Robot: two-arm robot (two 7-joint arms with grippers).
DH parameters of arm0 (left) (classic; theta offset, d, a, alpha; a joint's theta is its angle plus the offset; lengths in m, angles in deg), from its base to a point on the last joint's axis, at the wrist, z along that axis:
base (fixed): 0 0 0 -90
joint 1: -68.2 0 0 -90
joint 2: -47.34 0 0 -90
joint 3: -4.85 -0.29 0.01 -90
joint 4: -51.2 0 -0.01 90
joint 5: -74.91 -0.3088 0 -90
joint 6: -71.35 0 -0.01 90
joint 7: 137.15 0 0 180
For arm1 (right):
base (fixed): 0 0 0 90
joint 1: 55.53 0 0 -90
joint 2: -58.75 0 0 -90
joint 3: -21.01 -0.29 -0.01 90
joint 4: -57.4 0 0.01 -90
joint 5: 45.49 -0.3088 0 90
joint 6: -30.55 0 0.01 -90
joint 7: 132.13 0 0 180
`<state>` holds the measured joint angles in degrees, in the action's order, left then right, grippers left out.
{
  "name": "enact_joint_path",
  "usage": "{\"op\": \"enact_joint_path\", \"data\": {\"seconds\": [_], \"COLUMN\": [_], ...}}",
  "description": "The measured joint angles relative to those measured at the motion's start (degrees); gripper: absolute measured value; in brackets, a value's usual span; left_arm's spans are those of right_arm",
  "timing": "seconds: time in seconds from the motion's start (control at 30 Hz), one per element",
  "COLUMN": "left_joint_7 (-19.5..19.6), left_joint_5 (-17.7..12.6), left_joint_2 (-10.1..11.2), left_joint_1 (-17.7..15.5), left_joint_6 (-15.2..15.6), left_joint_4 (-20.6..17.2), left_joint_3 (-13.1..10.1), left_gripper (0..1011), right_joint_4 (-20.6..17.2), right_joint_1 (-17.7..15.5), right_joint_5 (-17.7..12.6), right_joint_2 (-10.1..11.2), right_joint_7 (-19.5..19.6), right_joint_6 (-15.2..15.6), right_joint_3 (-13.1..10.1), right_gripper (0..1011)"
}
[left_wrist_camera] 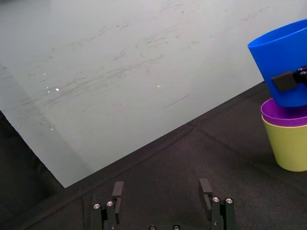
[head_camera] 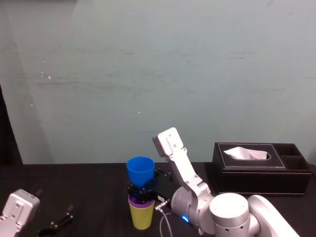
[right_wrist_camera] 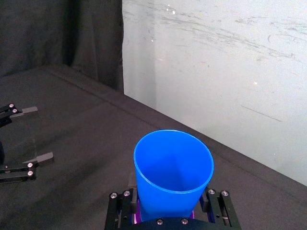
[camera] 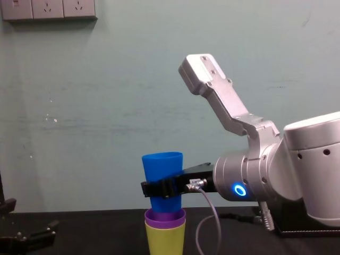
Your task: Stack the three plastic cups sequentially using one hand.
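A purple cup (head_camera: 132,201) (camera: 164,216) sits nested in the yellow-green cup (head_camera: 141,217) (camera: 164,240), which stands upright on the black table. Directly over them hangs the blue cup (head_camera: 140,170) (camera: 162,171) (right_wrist_camera: 172,179), its base at the purple cup's (left_wrist_camera: 283,115) mouth. My right gripper (head_camera: 141,193) (camera: 161,187) (right_wrist_camera: 168,211) is shut on the blue cup's (left_wrist_camera: 283,62) lower half, coming in from the right. The yellow-green cup (left_wrist_camera: 290,146) stands free of the fingers. My left gripper (left_wrist_camera: 163,191) (head_camera: 59,222) (right_wrist_camera: 31,134) rests open near the table's left front, holding nothing.
A black tissue box (head_camera: 261,170) with a white tissue stands at the back right, behind my right arm. A pale green wall closes off the table's far edge. A cable loops down from the right wrist (camera: 204,223) beside the cups.
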<state>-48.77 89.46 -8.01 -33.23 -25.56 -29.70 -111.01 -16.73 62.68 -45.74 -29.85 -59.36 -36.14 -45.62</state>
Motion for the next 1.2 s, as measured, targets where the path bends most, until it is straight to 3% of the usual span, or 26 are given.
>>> {"op": "enact_joint_path", "data": {"seconds": [0.4,0.87,1.03,1.2], "left_joint_7": [0.00,0.00,0.00,0.00], "left_joint_5": [0.00,0.00,0.00,0.00], "left_joint_2": [0.00,0.00,0.00,0.00], "left_joint_1": [0.00,0.00,0.00,0.00], "left_joint_6": [0.00,0.00,0.00,0.00], "left_joint_4": [0.00,0.00,0.00,0.00], "left_joint_3": [0.00,0.00,0.00,0.00], "left_gripper": [1000,1000,1000,1000], "right_joint_4": [3.30,4.24,4.18,4.12], "right_joint_1": [0.66,0.73,0.73,0.72], "right_joint_5": [-0.65,-1.11,-1.08,-1.06], "right_joint_2": [-0.37,-0.33,-0.33,-0.33], "right_joint_7": [0.44,0.42,0.41,0.40], "right_joint_6": [-2.52,-2.64,-2.64,-2.65], "right_joint_3": [0.31,0.49,0.47,0.46], "right_gripper": [717,717,794,944]}}
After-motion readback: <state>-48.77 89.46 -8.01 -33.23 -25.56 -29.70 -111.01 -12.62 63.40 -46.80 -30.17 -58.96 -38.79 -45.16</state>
